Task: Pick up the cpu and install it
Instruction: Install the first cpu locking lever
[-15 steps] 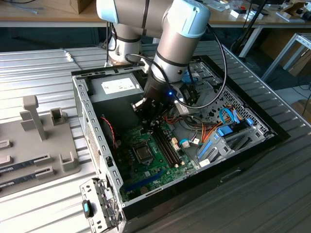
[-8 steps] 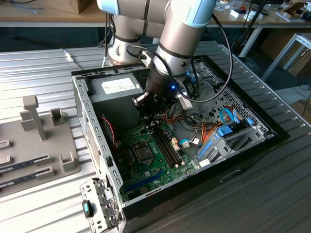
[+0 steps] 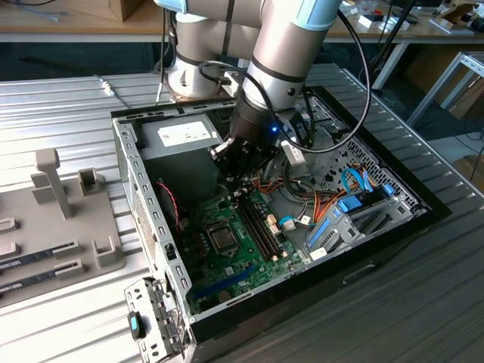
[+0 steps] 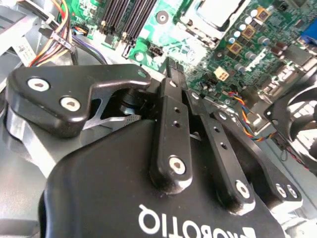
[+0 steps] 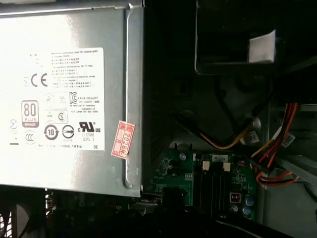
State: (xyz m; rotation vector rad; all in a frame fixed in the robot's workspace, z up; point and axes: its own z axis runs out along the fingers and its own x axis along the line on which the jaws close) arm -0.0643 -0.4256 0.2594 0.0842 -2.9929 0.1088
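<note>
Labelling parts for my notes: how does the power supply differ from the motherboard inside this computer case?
The power supply is a silver-grey metal box with a white label; the motherboard is a flat green board covered with slots and small components. The power supply sits at the case end nearer the arm's base, while the motherboard lies flat on the case floor. Both are inside the open computer case.

Glossy plastic fingers (image 4: 171,144), (seemingly) brushed-metal power supply (image 5: 64,94)

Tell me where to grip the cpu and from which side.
Take the cpu by two opposite edges, coming straight down from above: it lies flat, silvery top up, on the green motherboard, so probably only its thin sides offer purchase.
</note>
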